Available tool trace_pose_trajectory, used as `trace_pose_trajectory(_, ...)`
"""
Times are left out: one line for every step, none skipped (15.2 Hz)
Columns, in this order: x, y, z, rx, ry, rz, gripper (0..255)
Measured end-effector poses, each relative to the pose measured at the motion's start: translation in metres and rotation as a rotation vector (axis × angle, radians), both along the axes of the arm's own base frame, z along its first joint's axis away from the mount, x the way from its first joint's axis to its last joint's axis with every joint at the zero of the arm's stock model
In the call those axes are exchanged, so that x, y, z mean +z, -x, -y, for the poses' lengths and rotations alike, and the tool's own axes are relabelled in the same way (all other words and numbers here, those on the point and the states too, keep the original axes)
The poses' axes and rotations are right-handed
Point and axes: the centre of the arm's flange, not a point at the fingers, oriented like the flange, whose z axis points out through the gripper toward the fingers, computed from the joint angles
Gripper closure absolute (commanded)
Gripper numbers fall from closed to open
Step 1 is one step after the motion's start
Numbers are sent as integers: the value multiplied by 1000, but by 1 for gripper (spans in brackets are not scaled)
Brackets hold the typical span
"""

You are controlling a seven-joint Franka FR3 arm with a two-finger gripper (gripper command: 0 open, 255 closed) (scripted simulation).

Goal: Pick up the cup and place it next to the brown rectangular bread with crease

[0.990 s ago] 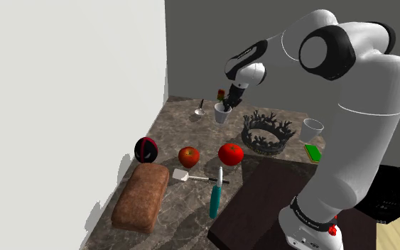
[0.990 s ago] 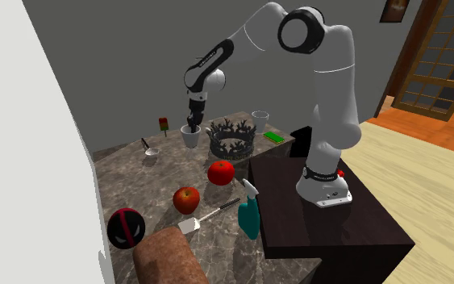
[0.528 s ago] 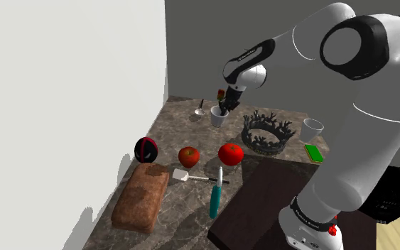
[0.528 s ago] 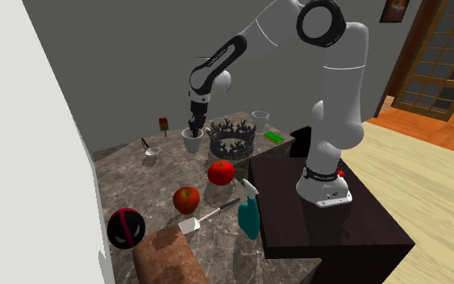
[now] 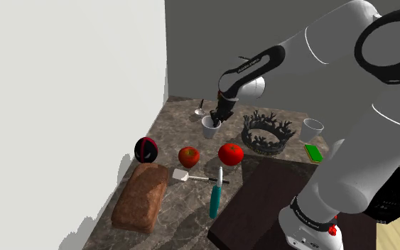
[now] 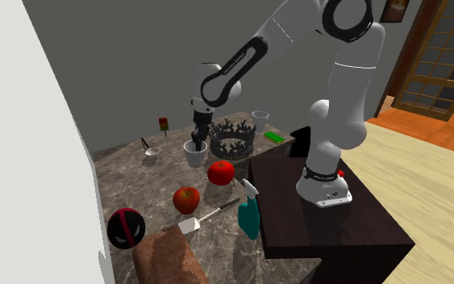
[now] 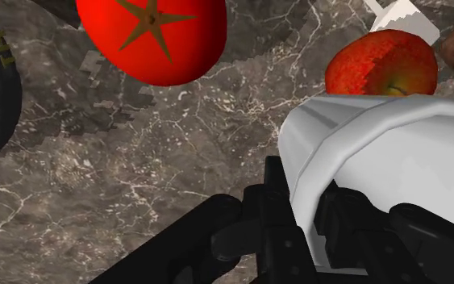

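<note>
Count's in, shoulder view: two cups, one cup at the crown's nine o'clock, other cup at three; one tomato, one apple, one loaf, one ball, one spatula, one green card.

Dark marble bench: tomato beside apple, black-red ball nearer the wall. White-headed spatula near teal tool. Black spiky ring near green block.

Claw clasps white cup; red tomato, apple on marble counter beyond
</note>
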Motion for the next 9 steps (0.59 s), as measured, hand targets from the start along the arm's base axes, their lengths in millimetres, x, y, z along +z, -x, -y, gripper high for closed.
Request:
trace_pose_trajectory(1, 6, -12, 0, 0, 0, 255)
trace_pose_trajectory(2, 6, -24, 0, 0, 0, 255)
trace_pose_trajectory(3, 13, -37, 1, 0, 0, 255)
trace_pose_trajectory(4, 16, -50, 0, 0, 0, 255)
trace_pose_trajectory(5, 18, -64, 0, 0, 0, 255)
trace_pose_trajectory(3, 22, -75, 0, 0, 0, 255)
trace_pose_trajectory(2, 26, -88, 0, 0, 1, 255)
trace_pose_trajectory(3, 29, -102, 1, 0, 0, 255)
trace_pose_trajectory(2, 30, -113, 0, 0, 0, 255)
